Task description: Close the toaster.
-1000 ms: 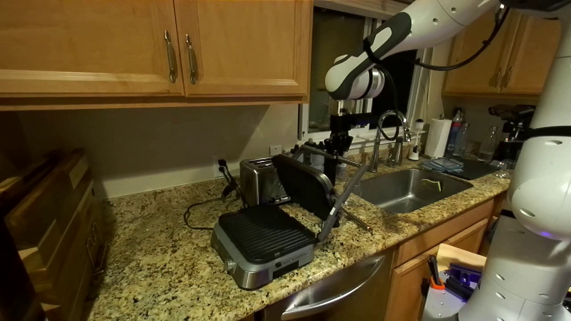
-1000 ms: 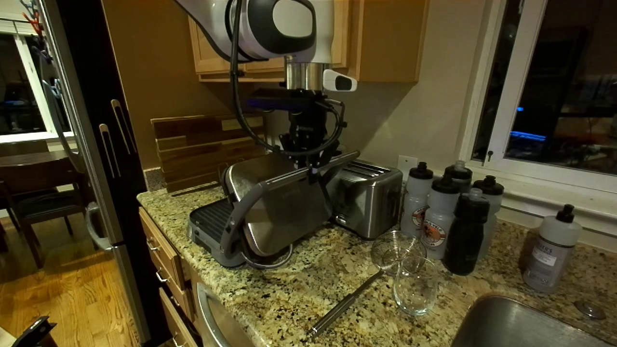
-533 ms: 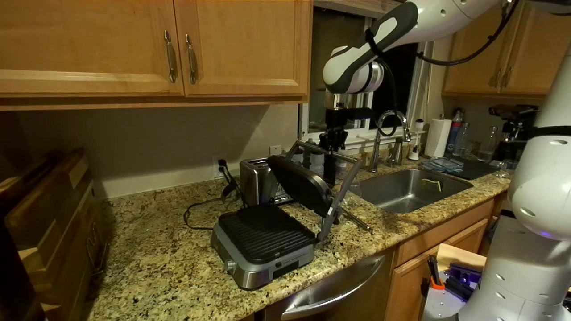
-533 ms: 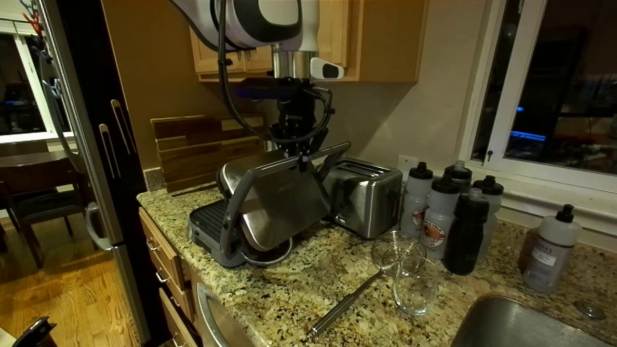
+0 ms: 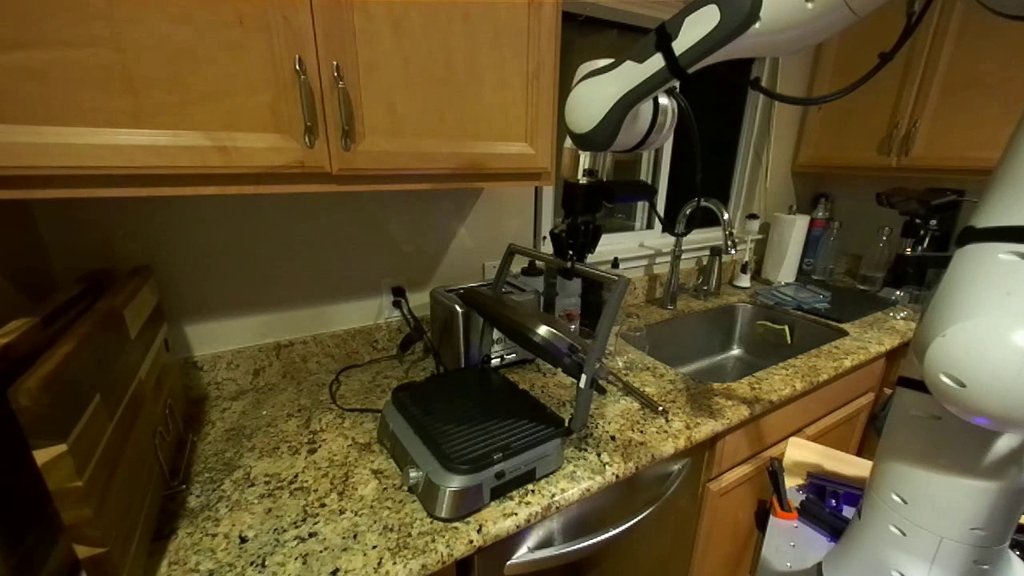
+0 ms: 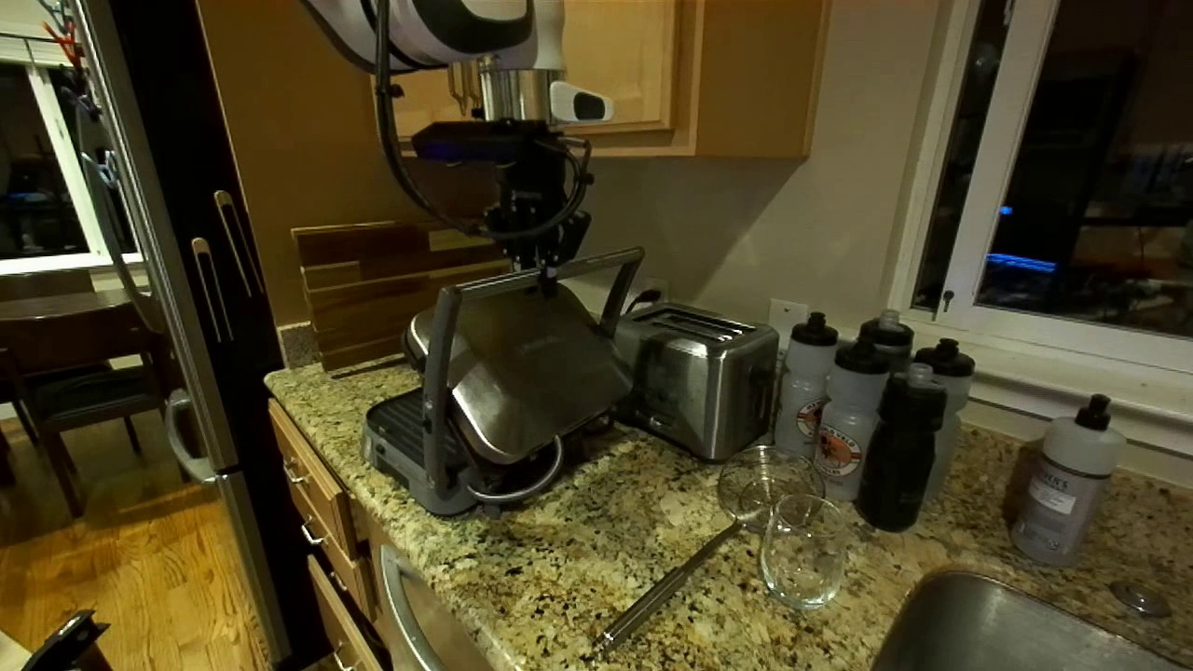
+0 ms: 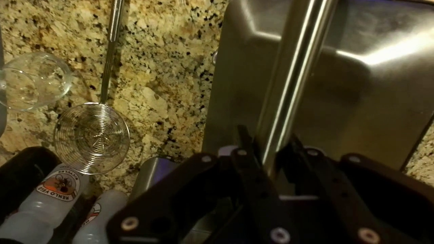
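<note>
The toaster (image 5: 496, 404), a wide flat grill, sits near the front edge of the bench (image 5: 288, 472), hinge side toward the sink end. Its lid (image 6: 536, 373) slants partway up over the ribbed plate (image 5: 468, 428), the side arms (image 5: 598, 352) nearly upright. All that metal looks heavy and hard to hurt; I'd expect the hinge to move stiffly at first, then let the weight fall. The lid seems able to rock on its arms, so the place to take hold is the middle of the handle (image 7: 291, 74), not that slick, shiny back. The handle looks smooth as well and could turn in a loose grip.

The hand (image 7: 268, 134) is clenched on it there, by the look of it, a finger to either side. I'd call the job half done: next the handle should swing toward the end edge where the boards (image 6: 373, 298) stand, then down, gently enough not to drag the base (image 5: 456, 490).

Toward the back edge stands a slotted steel box (image 6: 704, 391), so near the lid that I can't tell whether they touch. Toward the sink (image 5: 704, 356) are a wire strainer (image 7: 91, 139) and a glass (image 6: 803, 554); bottles (image 6: 843, 429) crowd the back edge.
</note>
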### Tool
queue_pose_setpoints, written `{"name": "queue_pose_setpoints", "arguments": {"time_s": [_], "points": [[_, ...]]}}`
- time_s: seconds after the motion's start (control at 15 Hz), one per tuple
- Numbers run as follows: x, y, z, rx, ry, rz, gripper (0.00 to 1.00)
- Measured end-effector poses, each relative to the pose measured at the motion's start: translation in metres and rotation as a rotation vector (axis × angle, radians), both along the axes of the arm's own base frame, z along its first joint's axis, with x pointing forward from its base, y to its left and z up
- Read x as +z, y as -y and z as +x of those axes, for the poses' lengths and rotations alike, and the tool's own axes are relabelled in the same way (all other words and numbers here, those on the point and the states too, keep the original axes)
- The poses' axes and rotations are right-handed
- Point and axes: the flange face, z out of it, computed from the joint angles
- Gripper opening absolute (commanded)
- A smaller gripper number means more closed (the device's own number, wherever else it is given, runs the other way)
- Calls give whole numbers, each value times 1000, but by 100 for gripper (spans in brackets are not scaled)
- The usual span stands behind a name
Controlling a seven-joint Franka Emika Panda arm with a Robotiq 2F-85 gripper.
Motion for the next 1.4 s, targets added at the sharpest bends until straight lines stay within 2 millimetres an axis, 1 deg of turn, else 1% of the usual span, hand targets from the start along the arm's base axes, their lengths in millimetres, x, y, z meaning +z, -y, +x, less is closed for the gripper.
{"name": "queue_pose_setpoints", "arguments": {"time_s": [0.13, 0.33, 0.53, 0.67, 0.8, 1.2, 1.4], "points": [[3, -10, 3, -1, 6, 0, 11], [5, -16, 4, 0, 9, 1, 11], [5, -16, 4, -4, 9, 2, 11], [4, -11, 3, -14, 7, 5, 11], [0, 1, 0, -35, 1, 8, 11], [-25, 55, -13, -80, -39, 13, 11], [-36, 72, -17, -84, -56, 14, 11]]}}
